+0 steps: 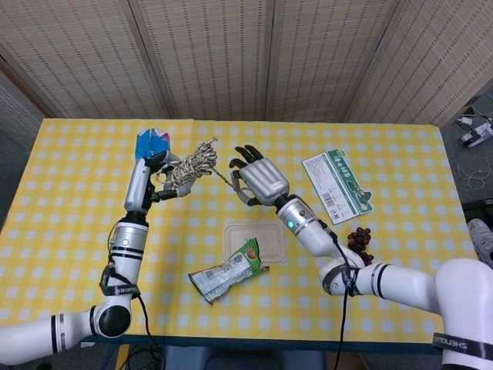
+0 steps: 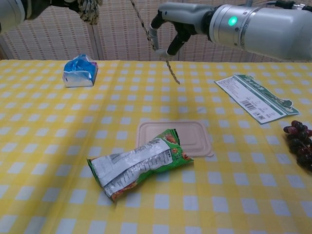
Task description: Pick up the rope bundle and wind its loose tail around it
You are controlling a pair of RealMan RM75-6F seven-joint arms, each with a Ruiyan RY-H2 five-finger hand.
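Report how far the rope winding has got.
Done: the rope bundle is off the table, held up by the left hand. In hand: the right hand pinches the loose tail, whose end dangles free in the chest view. Left: winding the tail around the bundle; no finished wraps can be made out.

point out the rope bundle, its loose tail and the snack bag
rope bundle (image 1: 192, 164), head view, middle of the coils.
loose tail (image 2: 171, 73), chest view, hanging end.
snack bag (image 2: 139, 165), chest view, middle of the crumpled pack.

Left hand (image 1: 159, 179): your fingers grip the rope bundle (image 1: 192, 163), raised.
Right hand (image 1: 258, 179): pinches the loose tail (image 2: 146, 29), other fingers spread.
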